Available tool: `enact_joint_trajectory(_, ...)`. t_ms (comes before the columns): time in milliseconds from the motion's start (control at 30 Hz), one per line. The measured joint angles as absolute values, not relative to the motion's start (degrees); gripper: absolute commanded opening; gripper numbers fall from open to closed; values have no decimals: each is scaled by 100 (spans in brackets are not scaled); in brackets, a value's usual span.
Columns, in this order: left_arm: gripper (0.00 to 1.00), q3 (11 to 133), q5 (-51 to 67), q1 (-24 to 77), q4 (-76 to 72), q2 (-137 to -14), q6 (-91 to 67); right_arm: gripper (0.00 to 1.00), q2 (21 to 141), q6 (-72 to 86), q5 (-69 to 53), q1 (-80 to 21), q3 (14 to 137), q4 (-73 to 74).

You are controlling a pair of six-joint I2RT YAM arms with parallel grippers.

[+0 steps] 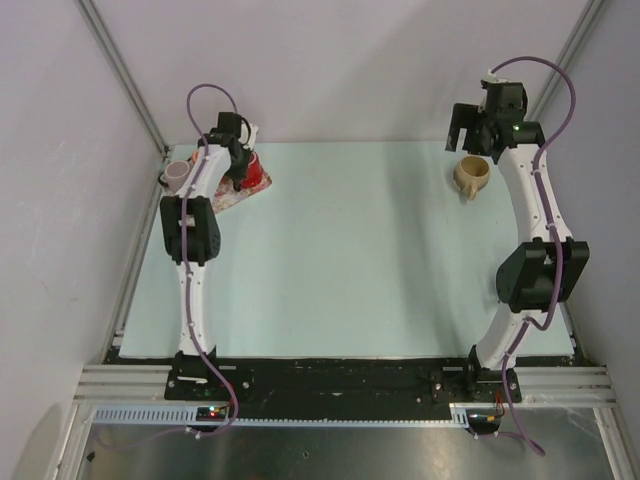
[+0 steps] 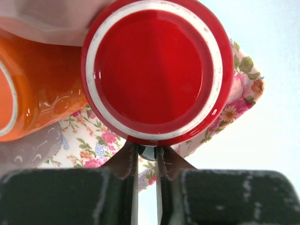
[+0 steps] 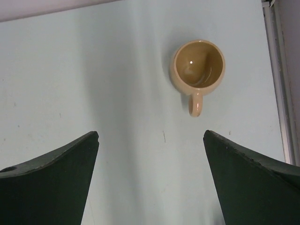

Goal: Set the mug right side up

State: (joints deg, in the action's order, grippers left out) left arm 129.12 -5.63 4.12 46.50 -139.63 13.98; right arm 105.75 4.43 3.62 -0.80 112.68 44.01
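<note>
Inverted red mug (image 2: 154, 70) at left fingers (image 2: 124, 161)

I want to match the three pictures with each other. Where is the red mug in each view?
Top external: the red mug is at the far left, on the flowered mat.
Left wrist: the red mug fills the upper centre, its base toward the camera.
Right wrist: not in it; only the tan mug shows.
Shared landmark: the pale green table, seen in all three views.
</note>
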Motion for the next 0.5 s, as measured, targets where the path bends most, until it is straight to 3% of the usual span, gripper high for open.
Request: enact_joint_trajectory(500, 0, 12040, 377, 222, 4462, -13316, 895, 100, 9113, 550, -231, -1131, 9824, 4069)
